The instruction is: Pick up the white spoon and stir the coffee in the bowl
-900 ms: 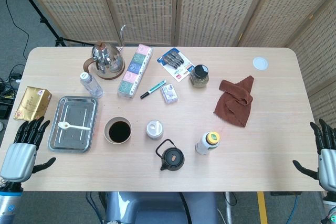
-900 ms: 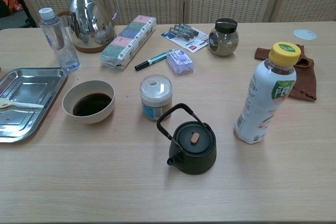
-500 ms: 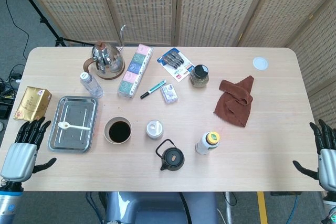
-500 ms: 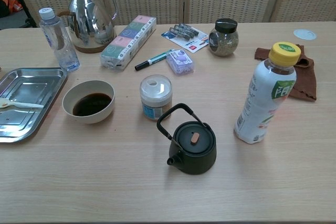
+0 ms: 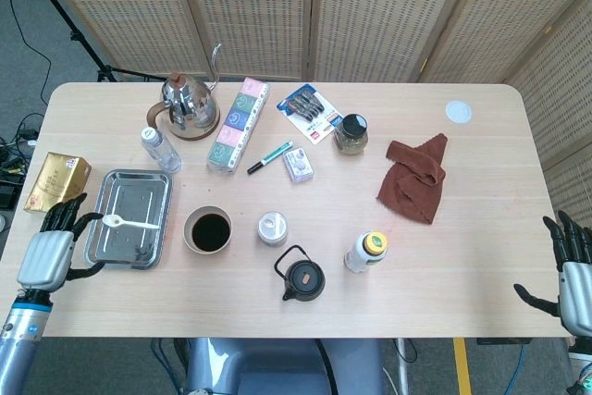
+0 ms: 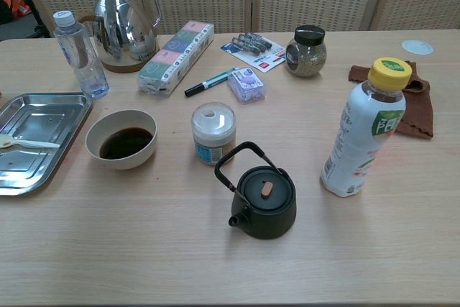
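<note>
A white spoon [image 5: 128, 223] lies flat in the steel tray [image 5: 153, 186] at the table's left, its bowl end pointing left; the chest view shows the spoon [image 6: 29, 143] at the left border. The cream bowl of dark coffee [image 5: 208, 230] stands just right of the tray, also seen as the bowl [image 6: 121, 139]. My left hand [image 5: 51, 249] hovers open at the table's left edge, a short way left of the tray, fingers spread and holding nothing. My right hand [image 5: 572, 270] is open at the far right edge, away from everything. Neither hand shows in the chest view.
A black teapot [image 5: 301, 277], a small white jar [image 5: 272, 228] and a yellow-capped bottle [image 5: 365, 252] stand right of the bowl. A gold box [image 5: 57, 180] lies above my left hand. A water bottle [image 5: 159, 148], steel kettle [image 5: 188, 101], marker [image 5: 269, 156] and brown cloth [image 5: 415, 177] lie farther back.
My left hand has moved down and slightly right toward the tray's left edge. The right hand has barely shifted. Spoon and bowl are unmoved.
</note>
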{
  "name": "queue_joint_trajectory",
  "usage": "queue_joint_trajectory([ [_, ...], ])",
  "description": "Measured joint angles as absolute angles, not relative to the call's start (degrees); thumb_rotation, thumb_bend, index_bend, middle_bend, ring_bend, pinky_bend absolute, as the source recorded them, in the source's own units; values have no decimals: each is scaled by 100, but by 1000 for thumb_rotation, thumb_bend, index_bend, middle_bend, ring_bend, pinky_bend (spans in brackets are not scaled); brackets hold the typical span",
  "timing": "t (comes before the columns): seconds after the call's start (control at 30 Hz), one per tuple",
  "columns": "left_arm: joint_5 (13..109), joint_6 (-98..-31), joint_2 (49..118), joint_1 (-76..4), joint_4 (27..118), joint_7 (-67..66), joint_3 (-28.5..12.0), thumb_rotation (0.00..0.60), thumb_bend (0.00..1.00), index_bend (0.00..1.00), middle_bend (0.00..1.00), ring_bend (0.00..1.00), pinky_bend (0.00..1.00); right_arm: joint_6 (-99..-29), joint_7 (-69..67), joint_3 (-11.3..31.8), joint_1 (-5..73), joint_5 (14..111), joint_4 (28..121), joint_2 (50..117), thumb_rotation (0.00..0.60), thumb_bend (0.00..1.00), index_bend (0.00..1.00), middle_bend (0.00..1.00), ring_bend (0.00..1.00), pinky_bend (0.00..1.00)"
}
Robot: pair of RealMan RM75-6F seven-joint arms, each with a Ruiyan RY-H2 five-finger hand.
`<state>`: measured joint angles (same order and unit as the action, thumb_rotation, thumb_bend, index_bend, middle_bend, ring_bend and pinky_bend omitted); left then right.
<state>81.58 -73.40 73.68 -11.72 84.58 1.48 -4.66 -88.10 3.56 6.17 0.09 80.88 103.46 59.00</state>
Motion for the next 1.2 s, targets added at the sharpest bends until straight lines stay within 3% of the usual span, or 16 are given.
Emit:
queue_joint_trajectory([
  [0.2,7796,-6402,7788,-1710,7682,404,-617,600,190,376,0,0,0,-8681,286,644,54,7971,10319,5898,600,0,0,0,0,0],
  [0.4,7593,-5941,8118,-2088,7308,259,-709,600,245,378,0,0,0,-8595,241,641,88,7926,10305,5894,600,0,0,0,0,0],
  [0.93,7171,-5413,8727,-2531,6725,-137,-788,600,310,443,0,0,0,-8466,77,641,123,7838,10308,5833,600,0,0,0,0,0],
  [1.2,6983,-5265,8941,-2665,6502,-284,-817,600,393,450,0,0,0,-8435,24,647,135,7803,10300,5818,600,0,0,0,0,0],
])
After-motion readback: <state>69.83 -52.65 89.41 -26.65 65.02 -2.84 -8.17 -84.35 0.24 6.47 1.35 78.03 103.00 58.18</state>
